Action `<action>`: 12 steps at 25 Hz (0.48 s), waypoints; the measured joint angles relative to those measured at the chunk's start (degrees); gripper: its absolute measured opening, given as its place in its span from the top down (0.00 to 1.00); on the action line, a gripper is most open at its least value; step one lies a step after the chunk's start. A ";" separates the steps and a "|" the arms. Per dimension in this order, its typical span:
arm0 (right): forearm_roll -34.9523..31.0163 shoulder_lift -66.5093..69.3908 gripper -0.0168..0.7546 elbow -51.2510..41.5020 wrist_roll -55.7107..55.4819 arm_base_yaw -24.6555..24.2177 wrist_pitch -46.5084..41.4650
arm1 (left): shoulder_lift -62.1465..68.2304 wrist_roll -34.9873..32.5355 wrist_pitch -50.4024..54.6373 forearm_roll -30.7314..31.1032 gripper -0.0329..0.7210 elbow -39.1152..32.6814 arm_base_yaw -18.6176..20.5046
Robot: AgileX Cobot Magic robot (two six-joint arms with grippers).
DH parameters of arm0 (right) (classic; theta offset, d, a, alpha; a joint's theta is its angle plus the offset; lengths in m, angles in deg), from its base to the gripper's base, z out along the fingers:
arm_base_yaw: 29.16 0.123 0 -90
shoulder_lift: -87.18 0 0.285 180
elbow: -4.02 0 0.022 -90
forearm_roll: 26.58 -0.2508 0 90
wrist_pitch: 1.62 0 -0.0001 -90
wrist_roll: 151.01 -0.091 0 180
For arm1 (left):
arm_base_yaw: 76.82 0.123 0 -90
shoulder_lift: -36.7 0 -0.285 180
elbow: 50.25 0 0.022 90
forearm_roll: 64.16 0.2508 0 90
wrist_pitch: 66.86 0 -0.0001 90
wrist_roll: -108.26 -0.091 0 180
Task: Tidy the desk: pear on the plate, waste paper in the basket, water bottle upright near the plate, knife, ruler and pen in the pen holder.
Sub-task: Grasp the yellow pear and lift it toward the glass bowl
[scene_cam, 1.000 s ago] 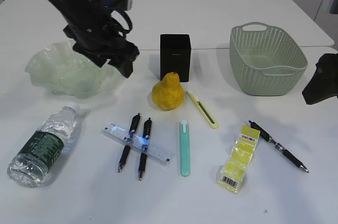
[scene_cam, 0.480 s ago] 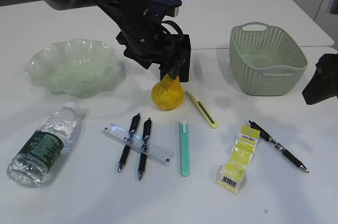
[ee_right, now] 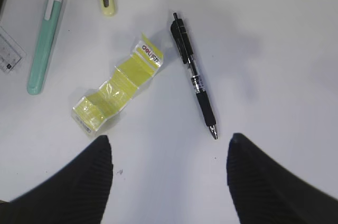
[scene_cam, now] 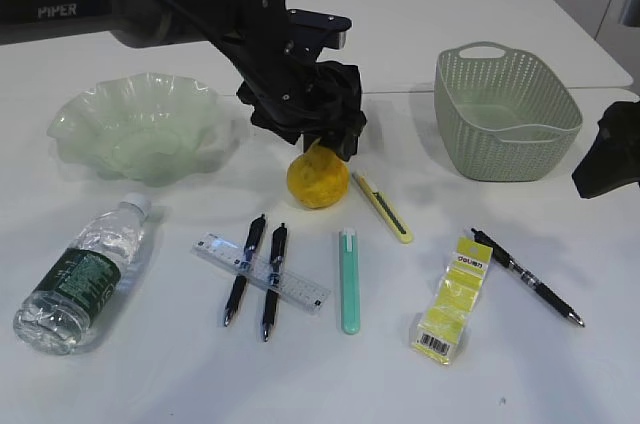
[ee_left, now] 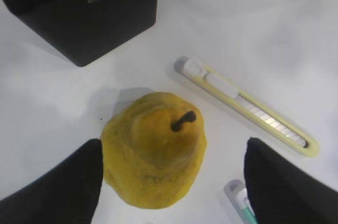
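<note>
White bench (scene_cam: 520, 364) fills my view. Nearest lies the water bottle (scene_cam: 80, 274) on its side, then the ruler (scene_cam: 262, 273) under two pens (scene_cam: 258, 269). Beyond, I have the left gripper (ee_left: 171, 182) spread wide over the pear (scene_cam: 318, 176), not touching. Right gripper (ee_right: 169, 174) hangs released. Farthest: pen holder (ee_left: 79, 7), plate (scene_cam: 135, 129), basket (scene_cam: 505, 114).

Yellow pear (scene_cam: 318, 179) with dark stem; pale-green translucent plate (scene_cam: 135, 124) far left; sage-green perforated basket (scene_cam: 505, 109) far right; matte black pen holder (ee_left: 79, 7). Clear water bottle (scene_cam: 80, 274), dark green label, white cap, near left. Clear ruler (scene_cam: 262, 273), black markings. Yellow-green knife (scene_cam: 383, 208), mint pen (scene_cam: 348, 280), yellow packet (scene_cam: 450, 299), white desk (scene_cam: 560, 374).
</note>
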 joint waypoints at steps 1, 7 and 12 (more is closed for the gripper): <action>0.00 0.00 0.33 0.00 0.00 0.00 -0.04 | 0.34 0.00 -0.10 -0.12 0.17 0.00 0.00; 0.00 0.00 0.33 0.00 0.00 0.00 -0.13 | 2.41 0.00 -1.11 -0.21 0.17 0.00 0.00; 0.00 0.00 0.33 0.00 0.00 0.00 -0.26 | 2.92 0.00 -1.48 -0.21 0.17 0.00 0.00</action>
